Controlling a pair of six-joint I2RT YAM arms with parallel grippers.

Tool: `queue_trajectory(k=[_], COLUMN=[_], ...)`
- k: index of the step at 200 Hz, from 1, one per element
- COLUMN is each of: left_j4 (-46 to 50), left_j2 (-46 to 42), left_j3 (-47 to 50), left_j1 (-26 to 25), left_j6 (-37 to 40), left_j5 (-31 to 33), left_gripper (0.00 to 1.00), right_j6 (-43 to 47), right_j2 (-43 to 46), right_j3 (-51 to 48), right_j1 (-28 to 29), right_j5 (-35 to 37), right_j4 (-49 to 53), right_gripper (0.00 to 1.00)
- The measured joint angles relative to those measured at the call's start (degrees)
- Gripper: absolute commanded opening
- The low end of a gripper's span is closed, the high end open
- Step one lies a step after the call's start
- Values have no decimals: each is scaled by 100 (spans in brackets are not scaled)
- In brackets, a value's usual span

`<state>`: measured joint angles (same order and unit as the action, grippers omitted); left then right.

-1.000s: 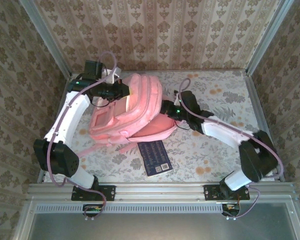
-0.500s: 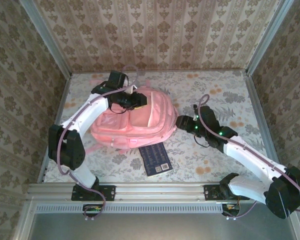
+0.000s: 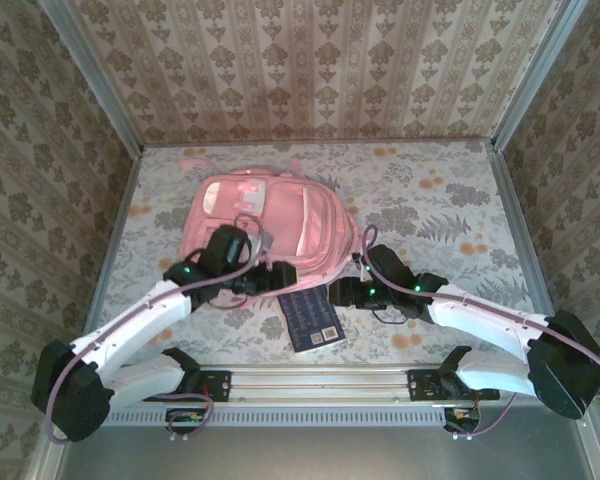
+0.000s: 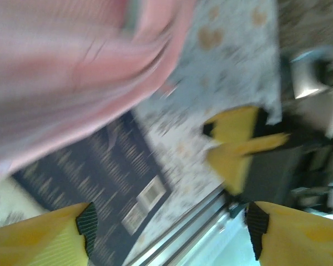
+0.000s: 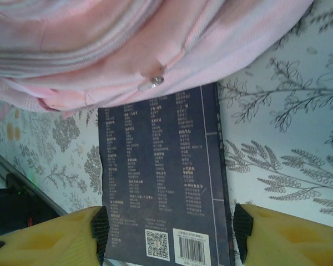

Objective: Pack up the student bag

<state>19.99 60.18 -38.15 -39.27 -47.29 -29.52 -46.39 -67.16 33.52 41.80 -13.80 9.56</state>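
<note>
1. Two tools are held open and empty: the left tool (image 4: 169,227) and the right tool (image 5: 169,227).
2. The large soft pink fabric backpack (image 3: 270,225) is laid flat on the floral worktop (image 3: 440,220).
3. A dark rectangular book (image 3: 310,315) is partly covered by its near edge.

Left wrist view smeared: large soft pink fabric backpack (image 4: 72,72) a blur, cut off top and left; dark blue rectangular book (image 5: 161,183), one end hidden under it, print too small to read
</note>
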Motion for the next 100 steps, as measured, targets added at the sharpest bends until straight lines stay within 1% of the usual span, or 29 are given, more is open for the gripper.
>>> queue_trajectory(k=[27, 53, 78, 100], left_j4=[-127, -647, -1215, -1652], left_j2=[-321, -490, -345, -140], left_j3=[988, 1617, 1932, 1954], left_j1=[-367, -551, -573, -573], left_j6=[-706, -1399, -1878, -2076], left_j5=[417, 713, 874, 964], left_gripper=[76, 74, 72, 70], right_j6=[-341, -664, -815, -914], right_j2=[-155, -345, -616, -804], right_j3=[-225, -404, -407, -407], right_j1=[87, 153, 332, 490], right_j5=[2, 7, 9, 44], right_j4=[-391, -721, -960, -1056], right_gripper=[63, 63, 63, 62])
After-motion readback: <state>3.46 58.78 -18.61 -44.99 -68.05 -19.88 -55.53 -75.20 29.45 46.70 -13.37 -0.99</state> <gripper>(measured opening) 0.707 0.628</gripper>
